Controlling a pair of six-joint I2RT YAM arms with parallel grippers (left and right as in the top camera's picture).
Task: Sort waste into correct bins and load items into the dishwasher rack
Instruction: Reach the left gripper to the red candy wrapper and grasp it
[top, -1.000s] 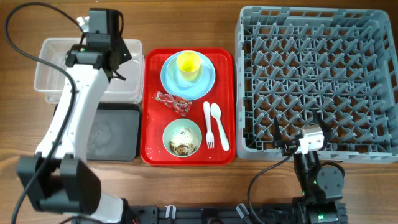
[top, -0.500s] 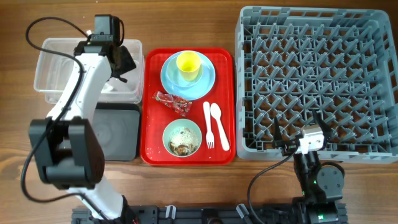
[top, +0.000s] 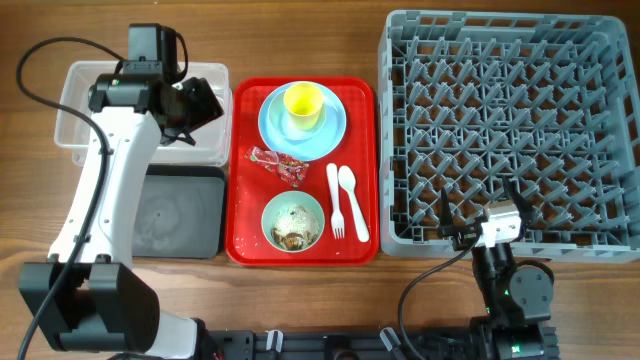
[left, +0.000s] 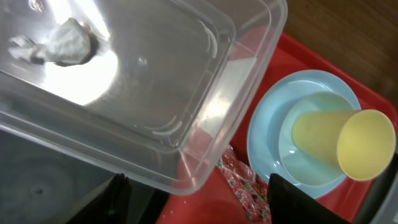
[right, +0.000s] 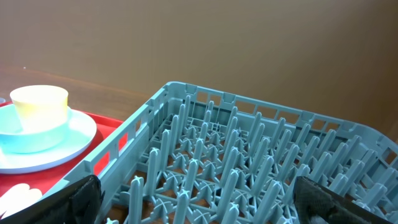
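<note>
We judge the red-and-white wrapper (top: 280, 163) to be the next piece of waste to take. It lies on the flat red tray (top: 245, 240), between the light blue plate (top: 335, 130) and the pale bowl (top: 293, 222), just left of the white fork (top: 336, 205) and spoon (top: 350, 195).

It looks like thin crinkled film, so it should be very light, limp and a little slippery, and it will not hold its shape in a grip. We would pinch it from above across its raised middle folds. The tips would need to go right down to the tray, since a flat edge gives nothing to catch.

The crumpled tissue (left: 59, 46) sits in the clear tub (left: 186, 180). The food scraps (top: 292, 237) in the bowl look soft and crumbly, and are likely better tipped out than pinched.

The left claw (left: 196, 180) hangs over the tub's right rim, spread wide and holding nothing. The right claw (top: 478, 205) sits at the near edge of the dishwasher rack (top: 510, 60), also spread wide and bare.

The tray is smooth lipped plastic on a wooden worktop (top: 300, 40), and thin film may skate on it. There is fair room left and right of the wrapper, but the plate, with the yellow cup (top: 303, 103) on it, and the bowl stand near. The black tray (top: 180, 215) lies just left of the red one.
</note>
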